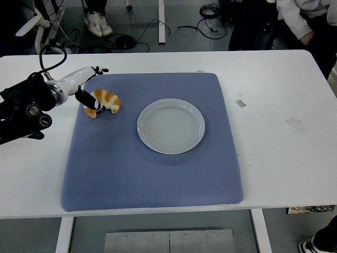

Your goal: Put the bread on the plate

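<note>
Left hand (90, 90) fingers touching bread (102, 101): curved golden-brown roll, pale patches, on mat.

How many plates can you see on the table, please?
1. The plate sits empty near the middle of the blue mat, to the right of the bread, which the left hand is touching. Nothing on the table looks able to hide another.
</note>
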Motion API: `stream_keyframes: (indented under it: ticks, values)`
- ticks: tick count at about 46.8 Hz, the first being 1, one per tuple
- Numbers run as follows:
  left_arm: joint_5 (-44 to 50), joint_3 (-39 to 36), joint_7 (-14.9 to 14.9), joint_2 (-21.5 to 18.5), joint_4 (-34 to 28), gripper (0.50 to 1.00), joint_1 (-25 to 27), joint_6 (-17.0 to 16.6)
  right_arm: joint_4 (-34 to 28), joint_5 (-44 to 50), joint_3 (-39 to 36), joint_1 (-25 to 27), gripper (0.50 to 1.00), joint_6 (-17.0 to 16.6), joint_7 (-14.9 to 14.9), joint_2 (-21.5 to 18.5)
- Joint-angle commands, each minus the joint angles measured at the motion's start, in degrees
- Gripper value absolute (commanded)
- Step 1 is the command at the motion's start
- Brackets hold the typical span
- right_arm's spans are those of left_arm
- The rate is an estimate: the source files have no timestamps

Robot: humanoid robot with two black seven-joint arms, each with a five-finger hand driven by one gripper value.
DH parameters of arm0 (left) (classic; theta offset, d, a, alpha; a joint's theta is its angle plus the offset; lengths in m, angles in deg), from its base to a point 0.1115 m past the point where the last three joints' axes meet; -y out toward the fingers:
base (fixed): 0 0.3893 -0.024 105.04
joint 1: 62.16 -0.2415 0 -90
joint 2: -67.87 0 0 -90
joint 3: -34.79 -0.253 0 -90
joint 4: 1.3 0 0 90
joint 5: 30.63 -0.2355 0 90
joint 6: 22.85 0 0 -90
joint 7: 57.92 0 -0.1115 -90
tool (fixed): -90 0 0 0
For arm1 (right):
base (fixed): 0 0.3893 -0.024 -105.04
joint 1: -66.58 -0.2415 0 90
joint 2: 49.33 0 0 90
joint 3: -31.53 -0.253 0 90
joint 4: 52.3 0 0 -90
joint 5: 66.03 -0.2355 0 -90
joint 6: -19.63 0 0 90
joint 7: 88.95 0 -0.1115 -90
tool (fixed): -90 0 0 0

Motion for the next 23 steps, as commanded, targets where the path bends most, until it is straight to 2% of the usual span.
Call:
stream_keyframes:
  ticks: [1, 23]
  values:
    - [-1.1, -0.2, 0.0, 0.2, 0.8, 0.954, -0.1, 0.0, 0.0, 0.0, 0.0, 0.0, 1.000, 0.0, -0.1, 0.0]
    - [-1.3, -0.4, -0.2, 0.6, 3.1, 0.966, -0.3, 1.4, 0.0, 0.0, 0.0, 0.0, 1.000, 0.0, -0.1, 0.0]
